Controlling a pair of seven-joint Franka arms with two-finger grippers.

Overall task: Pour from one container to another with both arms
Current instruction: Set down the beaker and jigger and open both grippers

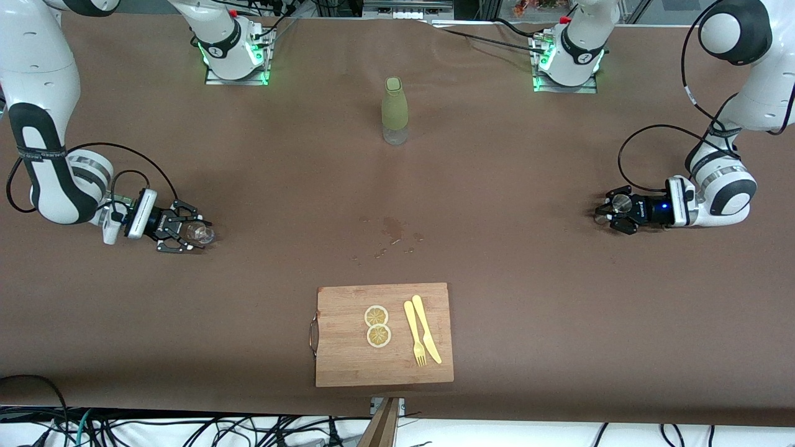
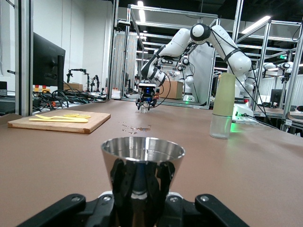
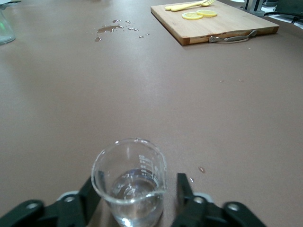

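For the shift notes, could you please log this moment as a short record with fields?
left tool: shut on the steel jigger, low at the left arm's end of the table
right tool: fingers apart beside the glass cup, at the right arm's end
glass cup: upright on the table, a little clear liquid inside
spill: small puddle mid-table
cutting board: lemon slices, fork and knife on it
bottle: upright

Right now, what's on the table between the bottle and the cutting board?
A small spill of wet drops, seen in the front view, between the bottle and the board.
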